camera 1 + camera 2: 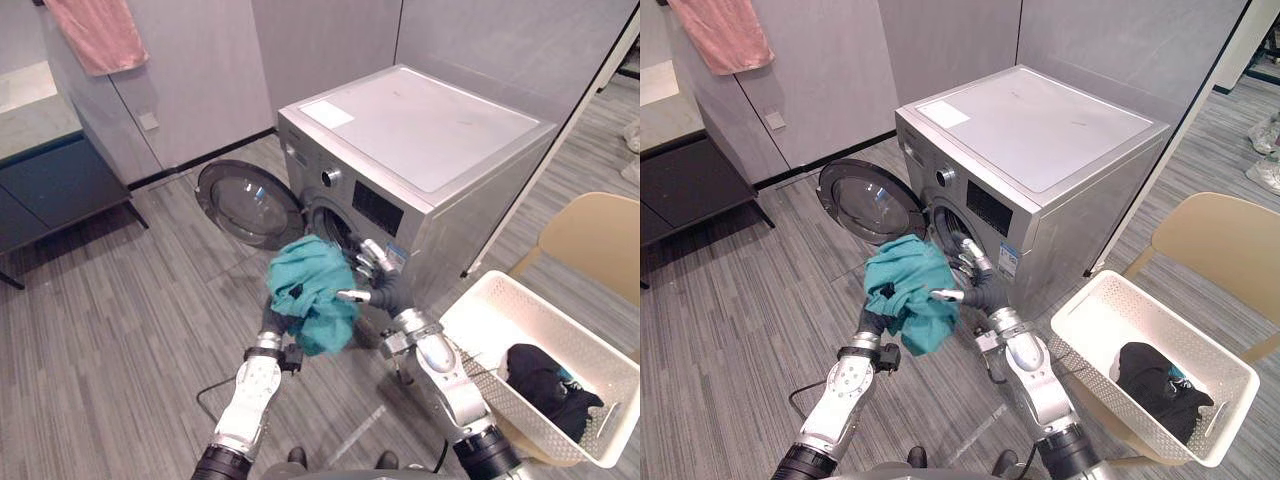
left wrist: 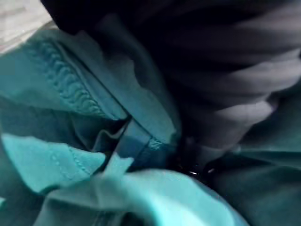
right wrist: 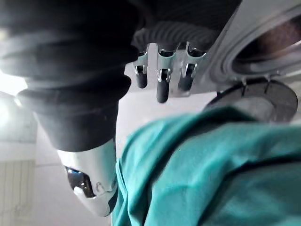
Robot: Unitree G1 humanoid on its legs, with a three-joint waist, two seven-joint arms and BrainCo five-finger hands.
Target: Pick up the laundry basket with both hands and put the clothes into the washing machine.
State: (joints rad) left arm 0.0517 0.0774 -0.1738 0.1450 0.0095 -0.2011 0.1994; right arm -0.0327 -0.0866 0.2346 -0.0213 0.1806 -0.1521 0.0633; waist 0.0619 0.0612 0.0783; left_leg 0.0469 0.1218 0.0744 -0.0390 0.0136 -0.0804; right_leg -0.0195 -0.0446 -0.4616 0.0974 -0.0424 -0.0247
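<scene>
Standing on grey floor point(image 1: 120, 300), washing machine point(image 1: 420, 130); right hand point(image 1: 380, 280) splayed beside teal garment point(image 1: 310, 290), left hand point(image 2: 235, 89) buried, unreadable.

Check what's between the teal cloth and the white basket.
The right hand, fingers straight, and its arm, between the teal cloth and the white basket; nothing else. Clear in both eye views.

The washing machine point(image 1: 430, 130) has a silver-grey metal body with a dull sheen and a smooth, paler top. Its door point(image 1: 245, 205) holds glossy dark glass. The teal garment point(image 1: 310, 285) is soft matt cloth (stitched hems show in the left wrist view). The laundry basket point(image 1: 560, 310) is white perforated plastic and holds black cloth point(image 1: 545, 385). The right robot hand point(image 1: 385, 285) has shiny metal fingers point(image 3: 162, 84) and a matt ribbed cover. The floor point(image 1: 120, 330) looks like grey wood-grain planks.
</scene>
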